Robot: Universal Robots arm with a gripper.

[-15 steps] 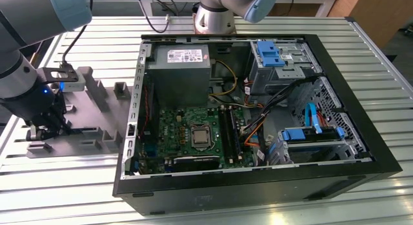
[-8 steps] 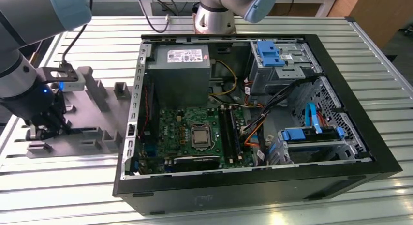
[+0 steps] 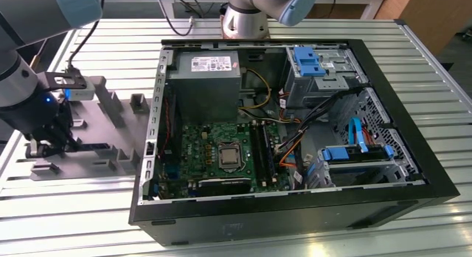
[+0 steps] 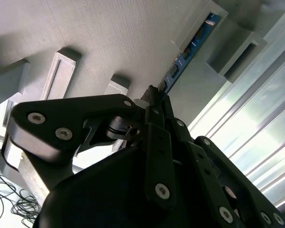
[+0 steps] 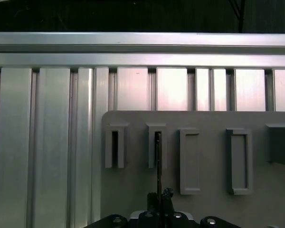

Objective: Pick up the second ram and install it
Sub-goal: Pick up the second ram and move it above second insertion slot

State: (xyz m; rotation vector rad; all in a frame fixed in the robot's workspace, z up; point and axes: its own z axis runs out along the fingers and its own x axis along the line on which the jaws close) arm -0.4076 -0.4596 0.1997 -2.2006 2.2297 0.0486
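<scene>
The second ram [image 4: 183, 59] is a thin blue-green board standing on edge in a slot of the grey holder [image 4: 109, 38]. In the first wrist view the ram [image 5: 157, 161] appears edge-on as a dark line running from a slot block down into my gripper [image 5: 159, 202]. My gripper [image 4: 156, 97] has its black fingers pressed together around the middle of the stick. At the exterior view's left, the gripper [image 3: 50, 149] sits low over the grey holder [image 3: 103, 127], outside the computer case.
The open black computer case [image 3: 295, 218] lies at the centre and right of the exterior view, with the motherboard [image 3: 221, 152], its long black slots [image 3: 260, 149], a power supply [image 3: 206, 74] and blue drive latches [image 3: 306, 61]. The slatted metal table [image 5: 47, 142] surrounds the holder.
</scene>
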